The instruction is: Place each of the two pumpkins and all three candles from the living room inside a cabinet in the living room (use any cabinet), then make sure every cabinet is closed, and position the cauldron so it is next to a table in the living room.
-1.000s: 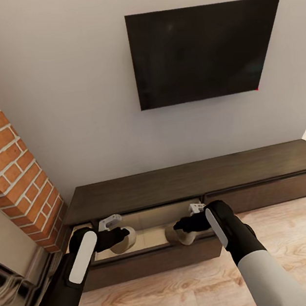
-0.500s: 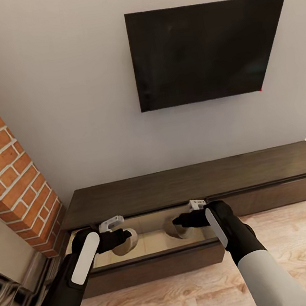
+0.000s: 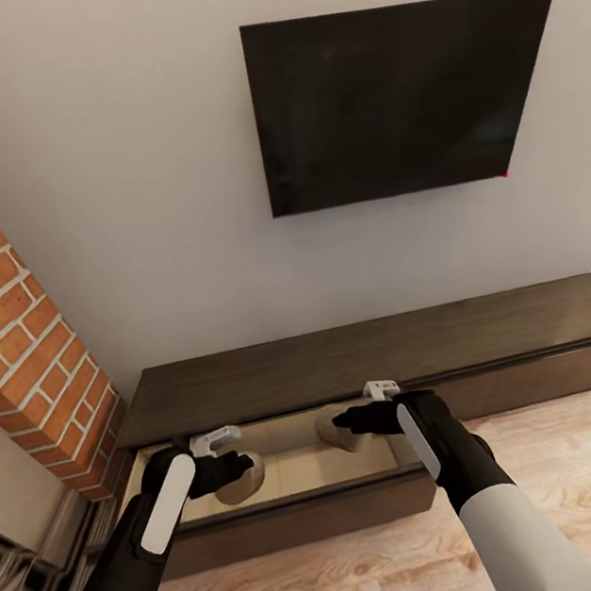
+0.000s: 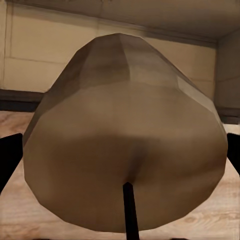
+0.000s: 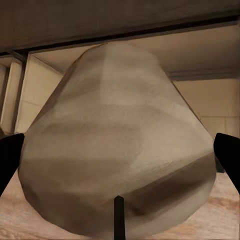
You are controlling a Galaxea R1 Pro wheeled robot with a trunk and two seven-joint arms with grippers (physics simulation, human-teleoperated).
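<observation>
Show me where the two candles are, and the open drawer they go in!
Left candle (image 3: 243, 476), head view: its beige side, at the left gripper (image 3: 235, 465).
Right candle (image 3: 334, 429), head view: its beige side, at the right gripper (image 3: 349, 421).
Open drawer (image 3: 302, 514), head view: its dark-brown front panel.

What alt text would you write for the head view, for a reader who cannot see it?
Both robot arms reach into the open drawer of a long dark-brown cabinet, the left gripper and the right gripper each holding a cream-beige candle over the pale inside. A black TV hangs on the grey wall above, with a brick column at the left.
</observation>
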